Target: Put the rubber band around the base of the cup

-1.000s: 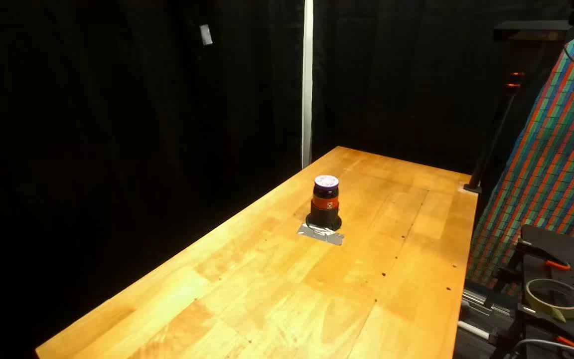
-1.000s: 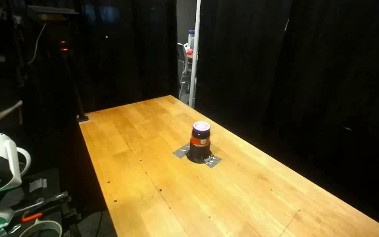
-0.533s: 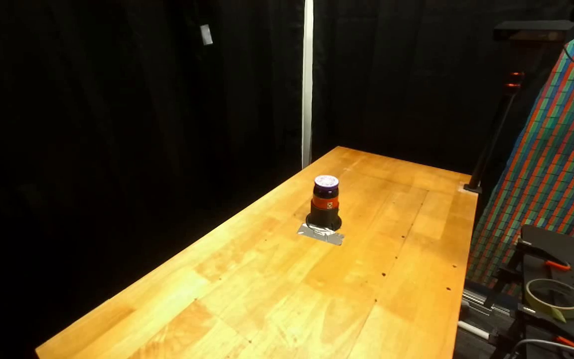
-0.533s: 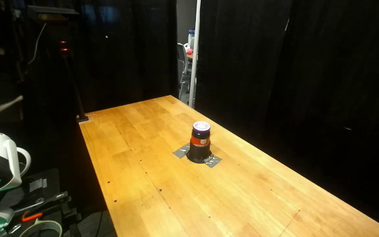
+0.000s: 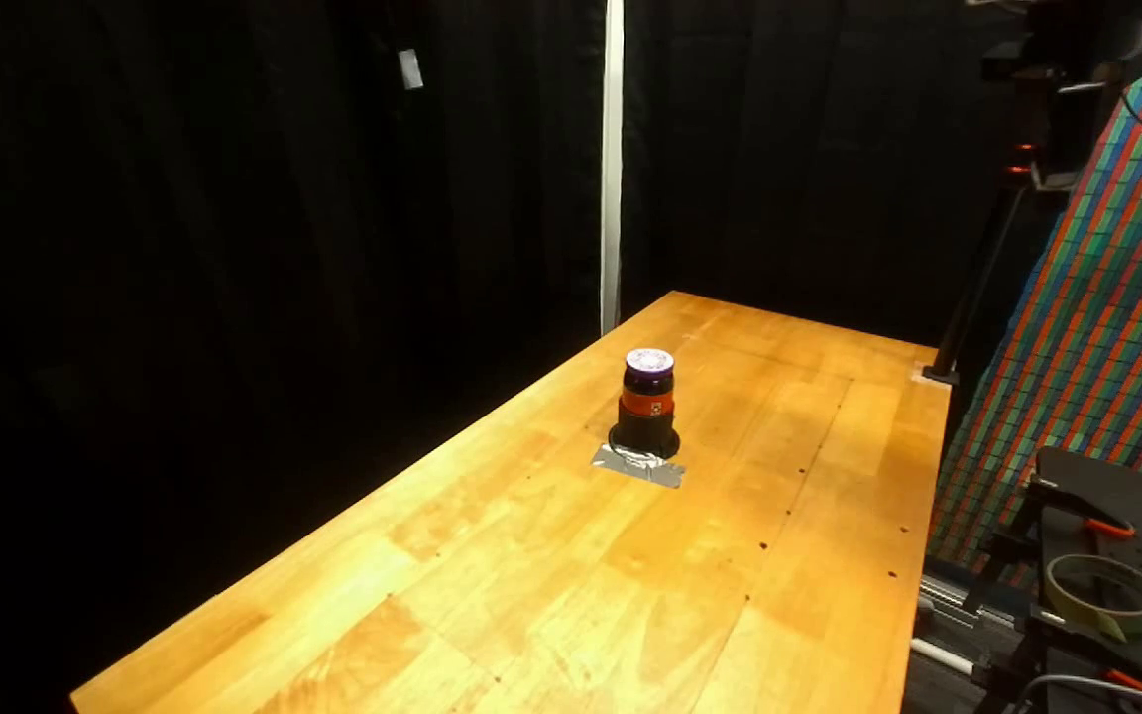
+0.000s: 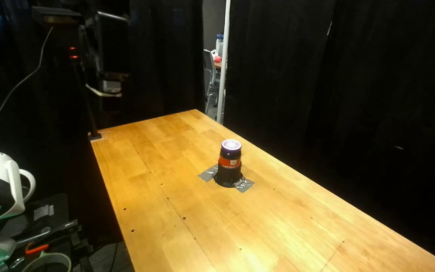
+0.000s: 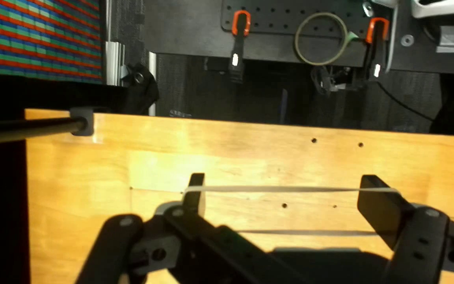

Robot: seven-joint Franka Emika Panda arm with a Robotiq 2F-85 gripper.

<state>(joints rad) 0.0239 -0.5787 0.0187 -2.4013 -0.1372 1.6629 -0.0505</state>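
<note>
The cup [image 5: 647, 404] is a short dark cylinder with an orange-red ring and a purple-white top. It stands upright on the wooden table, held at its base by grey tape, and also shows in an exterior view [image 6: 229, 163]. It is out of the wrist view. My gripper [image 7: 284, 187] is open, its black fingers wide apart. The pale rubber band [image 7: 274, 189] is stretched around the outside of both fingers. In an exterior view the gripper [image 6: 106, 90] hangs dark and blurred above the table's far end, well away from the cup; in another exterior view the gripper [image 5: 1055, 181] is hard to make out.
The wooden table [image 5: 551, 595] has several small holes. A dark pole [image 5: 977, 268] with red lights stands at its far corner. Beside it is a black bench [image 5: 1077, 486] with a tape roll [image 5: 1136, 615] and orange-tipped clamps. Black curtains surround the table.
The arm and gripper have swung from the edge of the exterior views inward, over towards the table's far end. The cup has not moved.
</note>
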